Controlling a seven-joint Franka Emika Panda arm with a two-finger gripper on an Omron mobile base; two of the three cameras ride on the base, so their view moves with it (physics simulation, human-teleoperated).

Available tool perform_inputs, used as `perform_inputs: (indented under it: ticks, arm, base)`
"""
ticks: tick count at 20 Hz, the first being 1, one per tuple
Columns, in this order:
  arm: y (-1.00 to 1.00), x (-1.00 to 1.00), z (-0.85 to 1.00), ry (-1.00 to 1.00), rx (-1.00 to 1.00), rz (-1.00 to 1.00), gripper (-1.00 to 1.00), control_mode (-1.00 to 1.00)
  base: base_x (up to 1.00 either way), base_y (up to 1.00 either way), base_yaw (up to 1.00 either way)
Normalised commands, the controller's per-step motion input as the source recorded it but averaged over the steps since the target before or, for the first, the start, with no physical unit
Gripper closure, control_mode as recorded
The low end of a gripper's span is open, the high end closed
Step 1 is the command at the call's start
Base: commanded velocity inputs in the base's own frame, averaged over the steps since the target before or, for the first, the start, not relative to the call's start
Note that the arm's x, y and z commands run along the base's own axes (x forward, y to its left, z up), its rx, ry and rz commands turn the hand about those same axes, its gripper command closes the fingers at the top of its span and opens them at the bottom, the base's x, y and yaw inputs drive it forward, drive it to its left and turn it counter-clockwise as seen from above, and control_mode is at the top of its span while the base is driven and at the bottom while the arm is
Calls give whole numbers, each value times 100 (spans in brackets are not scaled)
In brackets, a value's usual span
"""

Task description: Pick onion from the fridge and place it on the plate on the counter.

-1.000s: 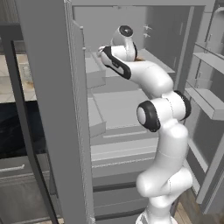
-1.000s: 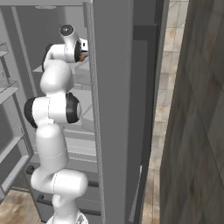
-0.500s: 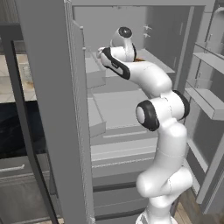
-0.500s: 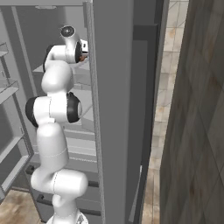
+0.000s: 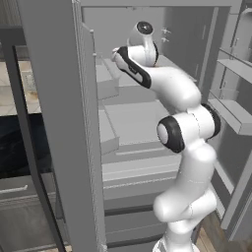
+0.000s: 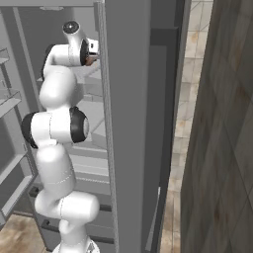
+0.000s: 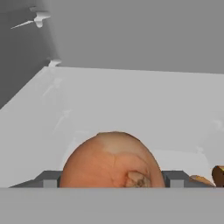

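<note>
Pincer [image 7: 112,183] sits deep in the upper part of the fridge [image 5: 59,98], and against the pictures from a second and half a second ago the arm's pose is nearly the same, with the hand staying at the same upper shelf [image 7: 131,105]. In the hand view the two dark finger tips [image 7: 48,178] flank the onion [image 7: 113,159] on either side, right against its flanks, and hold it.

Onion is a smooth, round, orange-brown ball with a paler patch on top and a small darker blemish low on its front. It is held up off the pale grey shelf, centred between the tips and rising well above them. In the right base view a sliver of orange-brown [image 6: 90,60] shows at the hand. At the lower right edge of the hand view, another orange-brown item [image 7: 217,175] lies on the shelf, near the onion but apart from it.
</note>
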Motion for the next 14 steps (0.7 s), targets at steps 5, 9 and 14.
perform_inputs:
  ticks: [5,9,14]
  arm:
    - [-33,-100,38,-5,0,0,100,-100]
    - [-7,-100,8,2,0,-2,100,-100]
    - [0,-100,-17,4,0,-1,100,-100]
  base:
    - [0,0,0]
    - [0,0,0]
    - [0,0,0]
